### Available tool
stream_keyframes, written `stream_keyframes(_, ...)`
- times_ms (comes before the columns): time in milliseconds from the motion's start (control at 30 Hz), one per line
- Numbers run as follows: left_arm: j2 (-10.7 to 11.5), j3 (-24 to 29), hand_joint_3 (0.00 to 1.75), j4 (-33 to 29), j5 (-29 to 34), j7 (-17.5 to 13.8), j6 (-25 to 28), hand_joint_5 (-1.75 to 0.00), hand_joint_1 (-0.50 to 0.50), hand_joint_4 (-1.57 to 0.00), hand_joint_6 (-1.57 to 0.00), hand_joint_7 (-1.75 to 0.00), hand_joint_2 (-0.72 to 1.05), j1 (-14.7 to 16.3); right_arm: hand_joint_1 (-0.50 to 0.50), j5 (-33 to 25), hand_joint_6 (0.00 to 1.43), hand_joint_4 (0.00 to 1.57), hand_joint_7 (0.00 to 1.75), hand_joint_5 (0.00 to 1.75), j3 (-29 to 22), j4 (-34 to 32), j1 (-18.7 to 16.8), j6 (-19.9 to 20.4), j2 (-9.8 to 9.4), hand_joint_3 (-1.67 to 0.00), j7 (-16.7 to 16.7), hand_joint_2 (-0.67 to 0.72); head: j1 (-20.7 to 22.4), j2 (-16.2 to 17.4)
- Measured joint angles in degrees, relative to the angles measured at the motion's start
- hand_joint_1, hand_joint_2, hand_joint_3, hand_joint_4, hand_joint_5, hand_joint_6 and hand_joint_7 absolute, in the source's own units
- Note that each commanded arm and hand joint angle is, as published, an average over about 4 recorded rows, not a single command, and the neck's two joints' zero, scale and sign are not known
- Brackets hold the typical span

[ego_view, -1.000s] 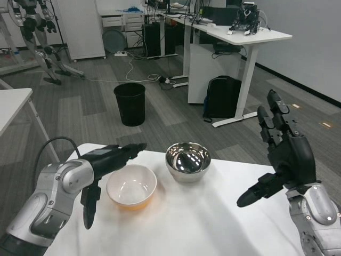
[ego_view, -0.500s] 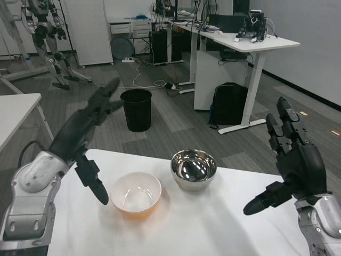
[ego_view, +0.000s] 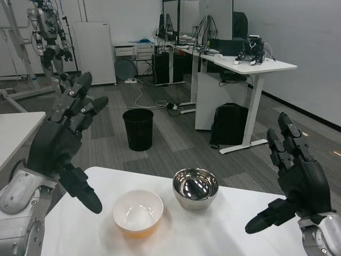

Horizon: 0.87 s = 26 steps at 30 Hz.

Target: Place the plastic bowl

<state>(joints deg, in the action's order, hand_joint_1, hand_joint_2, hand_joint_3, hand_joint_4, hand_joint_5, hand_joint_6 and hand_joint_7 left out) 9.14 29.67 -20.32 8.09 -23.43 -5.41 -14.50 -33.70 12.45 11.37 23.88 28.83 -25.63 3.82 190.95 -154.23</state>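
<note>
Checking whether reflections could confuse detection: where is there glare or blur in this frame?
Head view: the shiny round metal bowl mirrors the room, with bright highlights inside; the white-lined orange plastic bowl shows only a soft sheen; the raised left hand and right hand look sharp, not blurred.

1 white plastic bowl w/ orange outside (ego_view: pixel 138 214), 1 shiny metal bowl (ego_view: pixel 195 188), 1 white table (ego_view: pixel 213 229), 2 black robot hands: left (ego_view: pixel 65 138) & right (ego_view: pixel 295 178), 1 black trash bin (ego_view: pixel 138 129)

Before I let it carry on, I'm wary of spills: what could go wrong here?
The plastic bowl sits close beside the steel bowl, so a reach could knock one into the other. Both the left robot hand and right robot hand are raised, open and empty; a fast descent might shove a bowl across the table.
</note>
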Motion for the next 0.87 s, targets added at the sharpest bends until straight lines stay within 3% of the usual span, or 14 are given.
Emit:
stream_keyframes(233, 0.24, -0.4, 0.09, 0.18, 1.03, 0.06, -0.34, -0.51, -0.5, 0.0, 0.0, 0.0, -0.55, -0.31, -0.42, 0.02, 0.0, 0.0, 0.0, 0.0, -0.07, -0.33, 0.0, 0.0, 0.37, 0.0, -0.01, 0.22, -0.79, -1.48)
stream_keyframes(633, 0.77, -1.07, 0.0, 1.47, 4.17, 0.2, -1.28, -0.51, -0.5, 0.0, 0.0, 0.0, -0.53, -0.42, -0.42, 0.68, 0.0, 0.0, 0.0, 0.0, -0.19, -2.12, 0.09, 0.0, 1.19, 0.0, -0.1, 0.22, -0.89, -1.7)
stream_keyframes(733, 0.98, -1.08, 0.07, 1.5, 4.73, 0.26, -1.63, -0.44, -0.5, 0.0, 0.0, 0.0, -0.55, -0.42, -0.42, 0.7, 0.0, 0.0, 0.0, 0.0, -0.3, -2.3, 0.09, 0.0, 1.34, 0.0, -0.12, 0.22, -0.99, -1.87)
stream_keyframes(867, 1.0, -1.08, 0.0, 1.5, 4.95, 0.33, -1.88, -0.41, -0.5, 0.0, 0.0, 0.0, -0.46, -0.41, -0.42, 0.75, 0.0, 0.0, 0.0, 0.0, -0.35, -2.47, 0.09, 0.0, 1.45, 0.0, -0.14, 0.22, -1.08, -2.0)
